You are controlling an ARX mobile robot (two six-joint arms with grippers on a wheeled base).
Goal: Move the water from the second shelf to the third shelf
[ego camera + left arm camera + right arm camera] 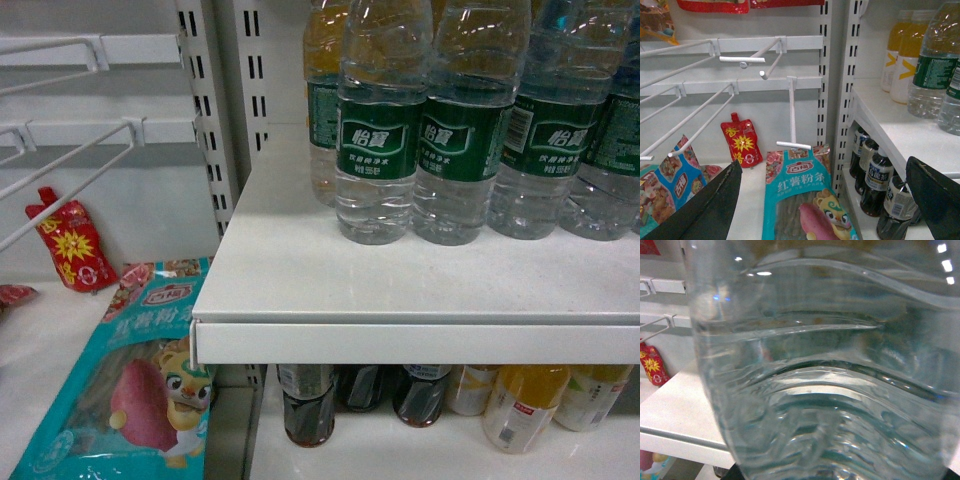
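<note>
The water bottle [830, 380] fills almost the whole right wrist view, so it is directly in front of the right hand and very close to it. I see only its clear ribbed wall there, not its label, and the white shelf [675, 415] is behind it and to the hand's left. I cannot tell if the right gripper is already pressed on it or spread around it, because only the tips of its fingers show, at the bottom edge on both sides of the bottle. I also cannot tell which bottle of the row [377, 130] in the head view it is.

My first worry is the neighbours. The bottles in that row stand touching each other, so if I pull one out at an angle, I think the next one may tip or roll off the shelf's front edge. The second worry is the grip itself. The thin ribbed plastic probably gives under pressure, and a full bottle may slide down if the pinch is too low or too weak.

The left gripper [822, 165] hangs empty with its fingers spread wide. Wire hooks [792, 110] are just ahead of it and dark drink bottles [875, 185] are ahead to its right, so a careless move of that arm could catch on them.
</note>
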